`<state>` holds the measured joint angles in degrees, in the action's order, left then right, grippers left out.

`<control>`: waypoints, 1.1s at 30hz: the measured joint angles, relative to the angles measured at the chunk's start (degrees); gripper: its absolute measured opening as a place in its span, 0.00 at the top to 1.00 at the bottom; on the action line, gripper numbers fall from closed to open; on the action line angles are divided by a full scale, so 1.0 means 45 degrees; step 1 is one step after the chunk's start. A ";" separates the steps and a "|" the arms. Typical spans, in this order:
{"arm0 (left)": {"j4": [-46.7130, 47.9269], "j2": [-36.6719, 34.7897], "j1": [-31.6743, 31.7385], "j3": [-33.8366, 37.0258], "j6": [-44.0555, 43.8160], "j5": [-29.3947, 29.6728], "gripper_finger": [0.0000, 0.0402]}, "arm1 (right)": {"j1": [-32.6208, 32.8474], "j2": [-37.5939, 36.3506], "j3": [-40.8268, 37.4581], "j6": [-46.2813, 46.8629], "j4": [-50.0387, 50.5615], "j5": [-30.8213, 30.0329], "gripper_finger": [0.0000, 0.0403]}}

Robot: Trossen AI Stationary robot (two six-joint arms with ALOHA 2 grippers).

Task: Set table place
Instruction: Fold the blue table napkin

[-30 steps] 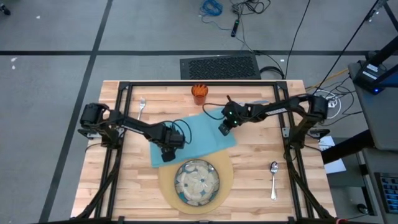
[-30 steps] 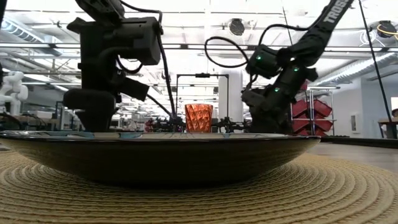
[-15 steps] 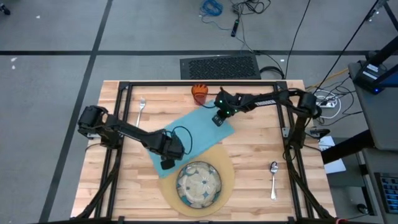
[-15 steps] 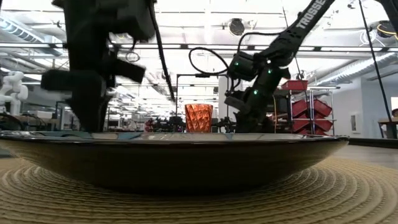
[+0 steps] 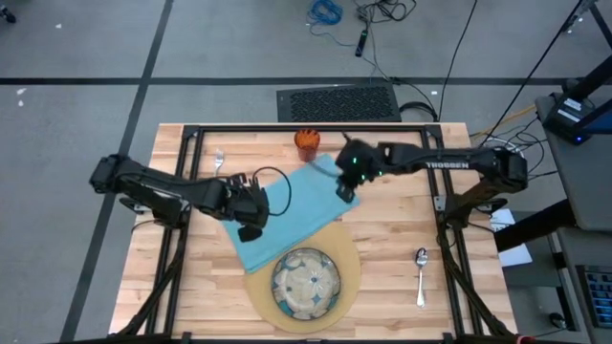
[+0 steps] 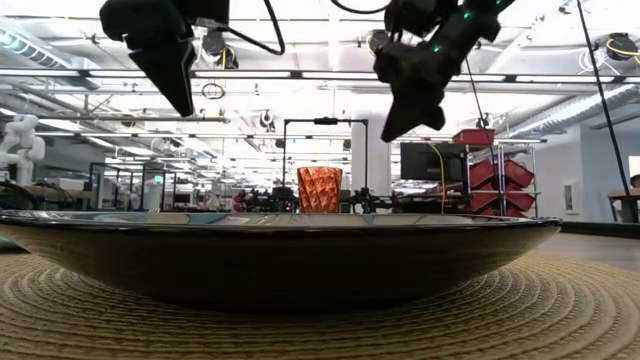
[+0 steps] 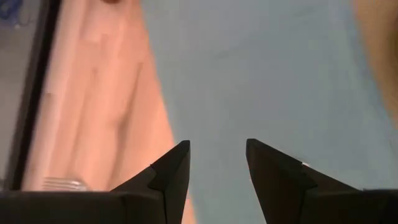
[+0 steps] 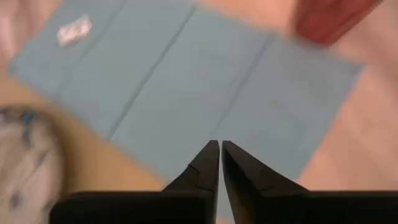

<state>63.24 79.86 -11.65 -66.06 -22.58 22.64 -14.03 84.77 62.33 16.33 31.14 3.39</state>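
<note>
Napkin (image 5: 292,212), teal, lay spread on the bench (image 5: 402,239), its near edge overlapping the tan mat (image 5: 349,277) that carried the patterned dish (image 5: 306,284). Above its left side hung the left gripper (image 5: 252,212), fingers parted and empty; above its far right corner hung the right gripper (image 5: 345,187), fingers together, gripping nothing. An orange cup (image 5: 306,143) stood just beyond, fork (image 5: 218,162) at left, spoon (image 5: 420,274) at right.

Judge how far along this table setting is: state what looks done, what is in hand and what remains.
Done: the dish sits on the round mat. In hand: nothing is gripped; the left pincer, open, and the right pincer, shut, hover over the spread teal napkin. Left: the fork, spoon and orange cup lie apart from the mat; no knife is clearly visible.
</note>
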 joint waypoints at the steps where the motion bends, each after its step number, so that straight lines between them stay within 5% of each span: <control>1: 0.0149 -0.0033 0.0132 0.0000 0.0192 0.0060 0.64 | 0.0305 -0.0014 0.0001 0.0281 0.0289 0.0004 0.97; 6: -0.0940 -0.0002 0.1469 0.0000 0.1909 -0.0617 0.64 | 0.1786 0.0217 -0.0247 0.1160 0.1204 -0.1011 0.98; 16: -0.6561 0.0393 0.5501 -0.0182 0.5191 -0.5554 0.64 | 0.1633 0.0219 -0.2052 0.1525 0.2052 -0.1738 0.84; 25: -0.5141 0.2117 0.7511 -0.0398 0.5841 -0.6290 0.64 | 0.0489 0.0219 -0.3382 0.1736 -0.0245 -0.1080 0.56; 33: -0.1397 0.2378 0.7411 0.0049 0.6147 -0.6845 0.64 | 0.0211 0.0219 -0.3677 0.1711 -0.0875 -0.1102 0.52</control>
<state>56.96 90.56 21.71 -65.84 5.08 -8.16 -13.08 85.76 45.78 24.03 27.20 -1.57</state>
